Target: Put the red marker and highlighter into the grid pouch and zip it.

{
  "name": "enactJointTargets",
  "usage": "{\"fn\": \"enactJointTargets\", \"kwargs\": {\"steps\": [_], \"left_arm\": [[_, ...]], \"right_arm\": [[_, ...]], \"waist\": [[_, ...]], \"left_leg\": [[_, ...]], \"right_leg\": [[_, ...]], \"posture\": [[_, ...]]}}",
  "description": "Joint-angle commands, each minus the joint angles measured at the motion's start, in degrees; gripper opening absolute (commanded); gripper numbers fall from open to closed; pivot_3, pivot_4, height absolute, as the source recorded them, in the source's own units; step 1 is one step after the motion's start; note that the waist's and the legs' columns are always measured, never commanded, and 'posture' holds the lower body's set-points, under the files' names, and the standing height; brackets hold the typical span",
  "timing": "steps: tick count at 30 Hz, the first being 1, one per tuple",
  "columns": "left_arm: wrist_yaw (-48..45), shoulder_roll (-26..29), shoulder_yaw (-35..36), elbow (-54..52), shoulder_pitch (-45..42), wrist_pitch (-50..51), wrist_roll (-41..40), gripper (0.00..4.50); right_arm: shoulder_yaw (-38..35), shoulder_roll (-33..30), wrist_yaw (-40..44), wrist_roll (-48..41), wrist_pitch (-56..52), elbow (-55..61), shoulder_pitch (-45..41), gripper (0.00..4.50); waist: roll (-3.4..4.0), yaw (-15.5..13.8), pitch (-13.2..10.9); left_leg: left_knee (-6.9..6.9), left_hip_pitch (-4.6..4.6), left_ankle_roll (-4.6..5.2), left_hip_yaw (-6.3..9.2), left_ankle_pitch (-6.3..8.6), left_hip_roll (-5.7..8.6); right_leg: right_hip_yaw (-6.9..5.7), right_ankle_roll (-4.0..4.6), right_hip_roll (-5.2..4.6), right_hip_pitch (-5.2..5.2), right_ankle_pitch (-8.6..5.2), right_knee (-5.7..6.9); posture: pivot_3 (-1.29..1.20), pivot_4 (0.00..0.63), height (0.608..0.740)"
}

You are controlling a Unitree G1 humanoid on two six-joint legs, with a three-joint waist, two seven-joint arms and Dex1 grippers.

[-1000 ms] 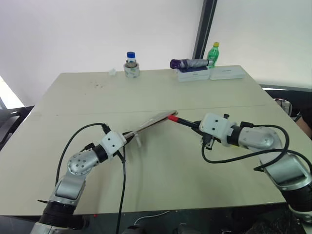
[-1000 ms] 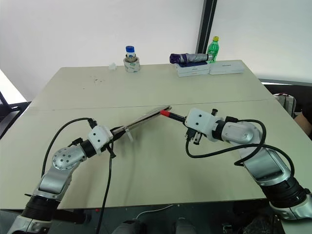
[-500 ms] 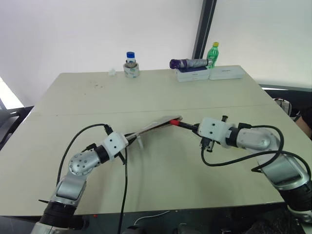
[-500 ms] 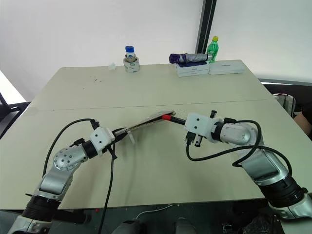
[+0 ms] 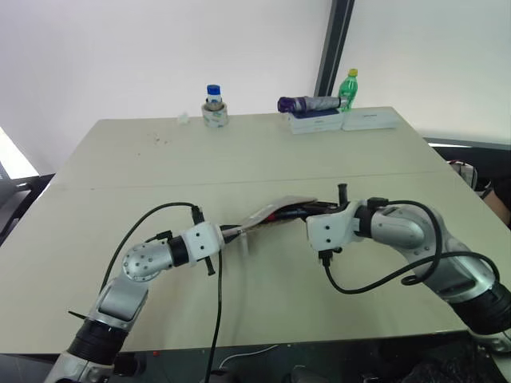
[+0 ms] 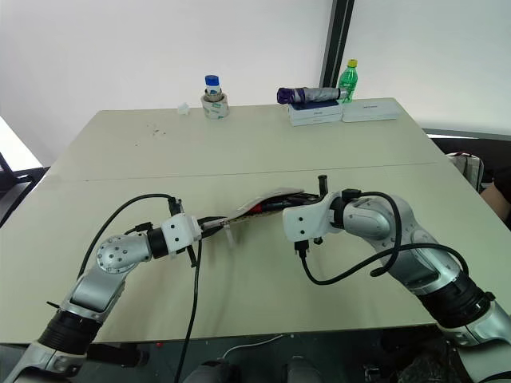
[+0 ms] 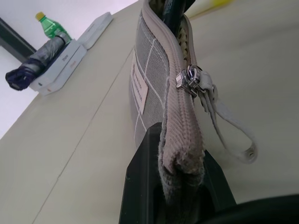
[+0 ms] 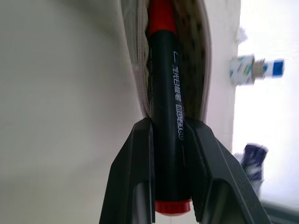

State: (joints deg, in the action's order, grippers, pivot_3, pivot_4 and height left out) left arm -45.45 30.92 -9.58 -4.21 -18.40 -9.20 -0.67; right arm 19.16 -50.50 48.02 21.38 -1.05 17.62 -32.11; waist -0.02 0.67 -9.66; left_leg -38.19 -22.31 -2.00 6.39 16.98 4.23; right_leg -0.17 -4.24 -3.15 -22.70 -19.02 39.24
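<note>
Right wrist view shows the right end effector [image 8: 170, 140] clamped on the red marker [image 8: 166, 93], its tip inside the grid pouch [image 7: 154, 88], whose end the left end effector [image 7: 180, 186] pinches well above the bench [image 5: 239, 159], keeping the mouth steady.

This looks like an office or a plain lab room. A wide beige table [image 5: 335, 152], made of two tops joined along a seam, stands before a bare white wall [image 5: 144, 56] with a dark vertical post [image 5: 334, 44]. Along the table's far edge sit everyday desk things: a blue-capped bottle [image 5: 213, 97] inside a tape roll [image 5: 215, 116], two flat white boxes [image 5: 345, 121], a folded purple umbrella [image 5: 307, 103] lying on them, and a green drink bottle [image 5: 349, 88] by the umbrella's end.
</note>
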Motion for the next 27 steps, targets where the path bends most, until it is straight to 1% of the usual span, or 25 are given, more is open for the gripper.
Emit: {"fn": "enactJointTargets", "kwargs": {"steps": [1, 3, 5, 6, 7, 9, 11, 15, 18, 20, 22, 24, 26, 27], "left_arm": [[-0.75, -0.02, -0.45, -1.73, -1.2, -0.48, -0.37, 0.0], [-0.93, -0.09, -0.61, -1.74, -1.43, -0.32, -0.33, 0.0], [-0.47, -0.26, -0.26, -1.72, -1.21, 0.62, -0.44, 0.0], [-0.13, -0.38, -0.01, -1.68, -1.06, 1.18, -0.52, 0.0], [0.53, -0.79, 0.41, -1.52, -0.94, 2.48, -0.82, 0.0], [1.39, -1.59, 0.95, -1.53, -0.71, 4.53, -1.34, 0.0], [1.88, -2.21, 1.21, -1.85, -0.51, 6.02, -1.8, 0.0], [4.02, -6.68, 3.07, -4.1, -0.26, 12.55, -7.67, 0.0], [4.56, -7.59, 3.12, -4.72, -0.37, 13.7, -7.85, 0.0], [4.73, -7.67, 2.56, -4.58, -0.44, 13.5, -7.09, 0.0], [4.8, -7.7, 1.77, -4.32, -0.4, 12.92, -6.25, 0.0], [4.95, -7.84, 1.25, -4.08, -0.34, 12.53, -5.68, 0.0], [5.16, -8.14, 0.91, -3.96, -0.36, 12.43, -5.4, 0.0], [5.21, -8.31, 0.73, -3.94, -0.39, 12.33, -5.22, 0.0]], "right_arm": [[-0.41, 1.89, -0.34, 1.02, 2.78, 0.59, -1.84, 0.37], [-0.71, 3.04, 0.55, 0.45, 2.69, 0.72, -1.87, 0.37], [-2.49, 3.58, 0.9, -0.71, 1.36, 1.06, -1.34, 1.45], [-3.43, 3.68, 0.89, -1.2, 0.78, 1.28, -1.1, 1.77], [-5.42, 3.77, 1.91, -3.91, -1.5, 2.19, -0.46, 2.26], [-8.72, 3.51, 4.18, -8.44, -5.84, 4.08, 0.45, 2.26], [-10.52, 3.23, 5.16, -10.59, -7.39, 5.13, 0.75, 2.26], [-18.92, 2.97, 7.38, -20.19, -18.34, 7.52, 3.62, 2.26], [-22.44, 1.16, 6.95, -21.67, -23.24, 6.22, 7.06, 2.26], [-24.47, 0.31, 4.37, -20.54, -26.76, 2.53, 10.01, 2.26], [-27.93, 1.93, 1.81, -22.45, -34.47, -1.39, 12.77, 2.26], [-31.24, 5.93, -2.55, -24.74, -43.39, -5.72, 12.28, 2.26], [-31.72, 7.61, -5.6, -24.5, -44.72, -7.75, 11.96, 2.8], [-31.6, 8.15, -7.09, -23.97, -44.69, -8.57, 11.93, 3.15]], "waist": [[0.0, -0.02, 0.0], [0.0, 0.0, 0.0], [0.0, -0.04, 0.0], [0.0, -0.04, 0.0], [0.0, -0.07, 0.0], [0.0, -0.18, 0.0], [0.0, -0.12, 0.0], [-0.02, -0.25, -0.01], [-0.03, -0.35, 0.0], [-0.04, -0.32, 0.01], [-0.05, -0.35, 0.01], [-0.06, -0.34, 0.02], [-0.02, -0.1, 0.04], [-0.02, 0.01, 0.04]], "left_leg": [[0.0, 0.0, 0.0, 0.0, 0.0, 0.0], [0.0, 0.0, -0.01, 0.0, 0.0, 0.0], [-0.01, 0.0, -0.01, 0.0, -0.01, 0.0], [-0.01, 0.0, -0.01, 0.0, -0.01, 0.0], [-0.02, 0.0, -0.01, 0.0, -0.01, 0.0], [-0.04, 0.0, -0.01, 0.01, -0.01, 0.0], [-0.05, 0.0, 0.0, 0.01, 0.0, 0.0], [-0.06, 0.0, 0.0, 0.02, 0.0, 0.0], [-0.07, 0.0, 0.0, 0.02, 0.0, 0.0], [-0.07, 0.0, 0.01, 0.02, 0.0, 0.0], [-0.07, 0.02, 0.01, 0.01, 0.0, 0.0], [-0.07, 0.05, 0.01, 0.0, -0.01, 0.0], [-0.06, 0.07, 0.02, -0.01, -0.02, 0.0], [-0.05, 0.07, 0.02, -0.03, -0.02, 0.0]], "right_leg": [[0.0, 0.0, 0.0, 0.0, 0.0, 0.0], [0.0, 0.0, 0.0, 0.0, 0.0, 0.0], [0.0, 0.0, 0.0, 0.0, 0.0, 0.0], [0.0, 0.0, 0.0, 0.0, 0.0, 0.0], [0.0, 0.0, 0.0, 0.0, 0.0, 0.01], [0.0, 0.0, 0.0, 0.01, 0.0, 0.01], [0.0, 0.0, 0.0, 0.03, 0.0, 0.01], [0.0, 0.0, 0.0, 0.04, 0.0, 0.01], [0.0, -0.02, 0.0, 0.07, 0.01, 0.01], [0.0, -0.02, 0.0, 0.07, 0.02, 0.01], [0.0, -0.02, 0.0, 0.09, 0.02, 0.01], [0.0, -0.02, -0.01, 0.12, 0.03, 0.01], [0.01, 0.01, 0.0, 0.13, 0.05, 0.02], [0.01, 0.0, 0.0, 0.11, 0.05, 0.04]], "posture": [[0.0, 0.15, 0.74], [0.0, 0.15, 0.74], [0.0, 0.15, 0.74], [0.0, 0.15, 0.74], [0.0, 0.15, 0.74], [0.0, 0.15, 0.74], [0.0, 0.15, 0.74], [0.0, 0.15, 0.74], [0.0, 0.15, 0.74], [0.0, 0.15, 0.74], [0.0, 0.15, 0.74], [0.0, 0.15, 0.74], [0.0, 0.15, 0.74], [0.0, 0.15, 0.74]]}}
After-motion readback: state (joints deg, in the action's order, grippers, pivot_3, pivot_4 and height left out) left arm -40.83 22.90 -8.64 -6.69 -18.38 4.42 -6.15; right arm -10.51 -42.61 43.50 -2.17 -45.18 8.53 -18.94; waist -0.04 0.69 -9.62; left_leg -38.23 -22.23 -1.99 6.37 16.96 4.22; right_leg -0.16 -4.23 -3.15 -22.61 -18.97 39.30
